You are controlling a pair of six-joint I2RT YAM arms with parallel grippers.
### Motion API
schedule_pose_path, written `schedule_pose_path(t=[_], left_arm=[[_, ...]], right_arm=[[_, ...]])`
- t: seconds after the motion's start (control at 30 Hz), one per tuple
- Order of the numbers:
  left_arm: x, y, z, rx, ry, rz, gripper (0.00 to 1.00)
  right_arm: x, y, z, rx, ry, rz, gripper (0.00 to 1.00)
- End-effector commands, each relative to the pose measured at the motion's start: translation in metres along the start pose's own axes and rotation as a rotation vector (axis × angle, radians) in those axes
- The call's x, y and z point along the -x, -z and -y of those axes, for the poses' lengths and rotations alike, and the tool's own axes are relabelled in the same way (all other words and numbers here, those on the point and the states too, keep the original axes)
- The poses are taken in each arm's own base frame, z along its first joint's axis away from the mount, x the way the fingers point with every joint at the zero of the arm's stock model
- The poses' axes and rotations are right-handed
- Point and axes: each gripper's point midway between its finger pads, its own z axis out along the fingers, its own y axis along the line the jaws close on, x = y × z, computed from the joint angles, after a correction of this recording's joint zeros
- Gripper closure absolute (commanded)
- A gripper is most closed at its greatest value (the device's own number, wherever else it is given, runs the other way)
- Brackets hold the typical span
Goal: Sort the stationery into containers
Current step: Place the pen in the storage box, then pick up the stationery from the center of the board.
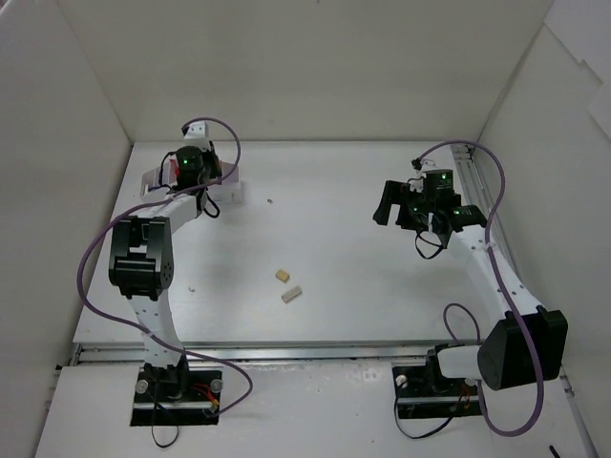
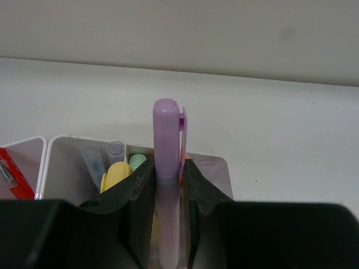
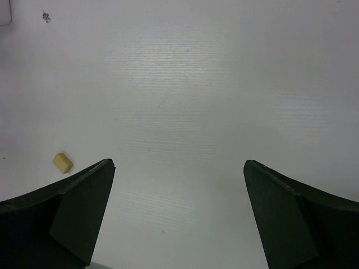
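Observation:
In the left wrist view a lilac marker [image 2: 166,140] stands upright between the fingers of my left gripper [image 2: 168,163], which is shut on its barrel above the white organizer box [image 2: 56,148]. The compartments below hold a yellow marker [image 2: 115,175], a green marker [image 2: 137,161], two grey pens [image 2: 96,158] and something red [image 2: 14,180]. From above, the left gripper [image 1: 189,164] hangs over the box [image 1: 231,189] at the far left. Two tan erasers [image 1: 283,275] [image 1: 292,295] lie mid-table. My right gripper [image 1: 396,212] hovers open and empty at the right; one eraser [image 3: 62,162] shows beside its left finger.
White walls enclose the table on the left, back and right. A dark speck [image 1: 270,200] lies right of the box. Purple cables loop off both arms. A corner of the box [image 3: 4,14] shows at the top left of the right wrist view.

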Motion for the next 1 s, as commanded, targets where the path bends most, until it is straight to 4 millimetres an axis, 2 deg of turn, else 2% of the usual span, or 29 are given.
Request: schedule_pose_path(t=[0.0, 0.23, 0.27, 0.33, 0.43, 0.47, 0.6, 0.63, 0.7, 0.77, 0.83, 0.93, 0.97], left_arm=[[0.054, 0.001, -0.004, 0.026, 0.037, 0.186, 1.0], [0.037, 0.0, -0.008, 0.048, 0.097, 0.156, 0.9], [0.037, 0.003, -0.007, 0.045, 0.111, 0.166, 0.83], [0.038, 0.006, -0.007, 0.042, 0.118, 0.177, 0.78], [0.041, 0.012, -0.006, 0.038, 0.122, 0.183, 0.66], [0.045, 0.015, 0.001, 0.021, 0.121, 0.189, 0.62], [0.057, 0.027, 0.002, 0.022, 0.113, 0.215, 0.56], [0.067, 0.031, 0.004, 0.013, 0.112, 0.237, 0.53], [0.071, 0.037, 0.01, 0.0, 0.11, 0.242, 0.47], [0.083, 0.047, 0.015, -0.022, 0.103, 0.257, 0.32], [0.092, 0.059, 0.03, -0.068, 0.082, 0.254, 0.22], [0.098, 0.073, 0.043, -0.111, 0.05, 0.201, 0.01], [0.1, 0.076, 0.051, -0.13, 0.046, 0.185, 0.0]], right_arm=[[0.015, -0.001, -0.006, 0.052, 0.02, 0.061, 0.02], [0.019, 0.003, -0.004, 0.064, 0.016, 0.088, 0.02], [0.019, 0.003, -0.004, 0.068, 0.014, 0.089, 0.02], [0.02, 0.005, -0.006, 0.078, 0.018, 0.092, 0.02], [0.018, 0.006, -0.008, 0.089, 0.022, 0.092, 0.02], [0.019, 0.007, -0.007, 0.088, 0.021, 0.096, 0.02], [0.019, 0.011, -0.013, 0.115, 0.036, 0.101, 0.02], [0.019, 0.012, -0.013, 0.119, 0.037, 0.103, 0.02], [0.019, 0.014, -0.014, 0.122, 0.043, 0.105, 0.02], [0.019, 0.017, -0.016, 0.135, 0.051, 0.111, 0.02], [0.019, 0.019, -0.018, 0.143, 0.059, 0.116, 0.02], [0.017, 0.023, -0.021, 0.15, 0.065, 0.123, 0.02], [0.017, 0.025, -0.022, 0.153, 0.07, 0.126, 0.02]])
